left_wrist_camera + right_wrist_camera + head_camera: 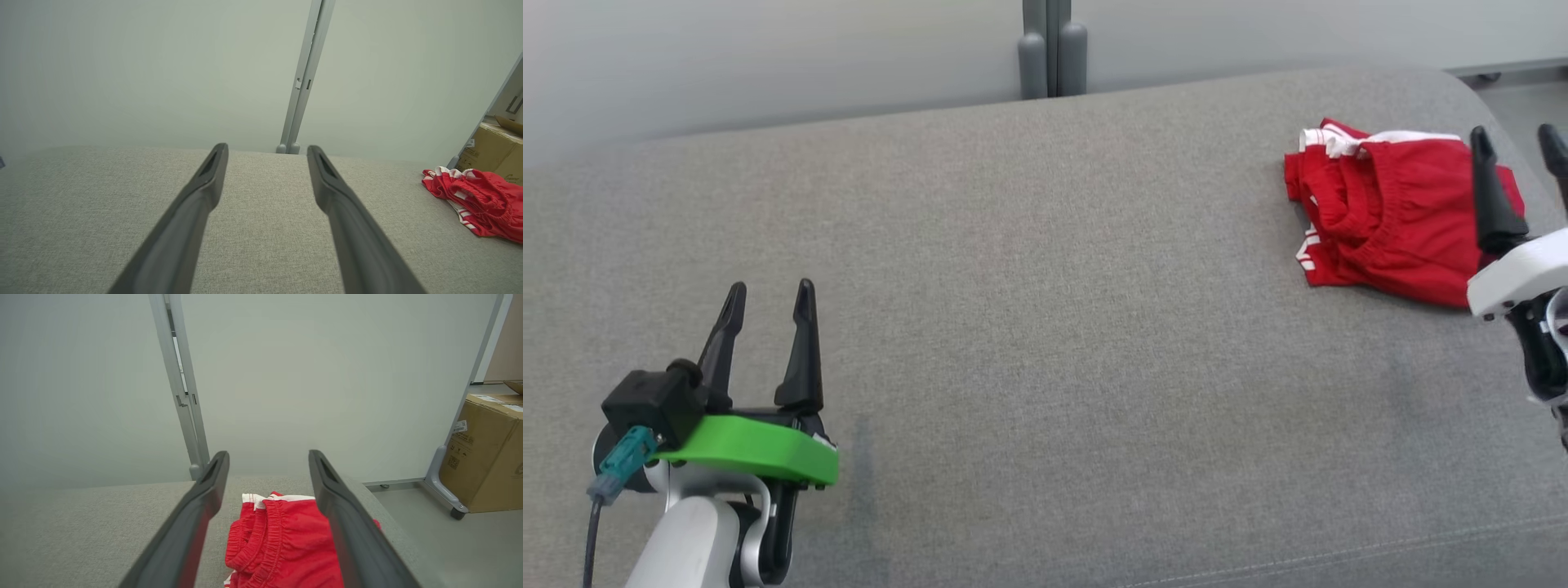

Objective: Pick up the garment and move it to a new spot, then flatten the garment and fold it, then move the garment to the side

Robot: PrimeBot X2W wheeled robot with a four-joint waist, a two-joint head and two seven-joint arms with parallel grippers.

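Observation:
The garment (1388, 216) is a pair of red shorts with white trim, lying folded near the far right corner of the grey cushion (1029, 327). My right gripper (1517, 147) hovers open over its right edge, holding nothing. In the right wrist view the shorts (286, 543) lie below and between the open fingers (343, 522). My left gripper (768, 306) stands open at the lower left, far from the cloth. From the left wrist the shorts (478, 202) show at the far right, past the open fingers (196, 204).
A pale partition wall with a grey post (1052, 49) runs behind the cushion. A cardboard box (486, 449) sits on the floor past the cushion's right end, beside a wheeled frame leg (449, 498).

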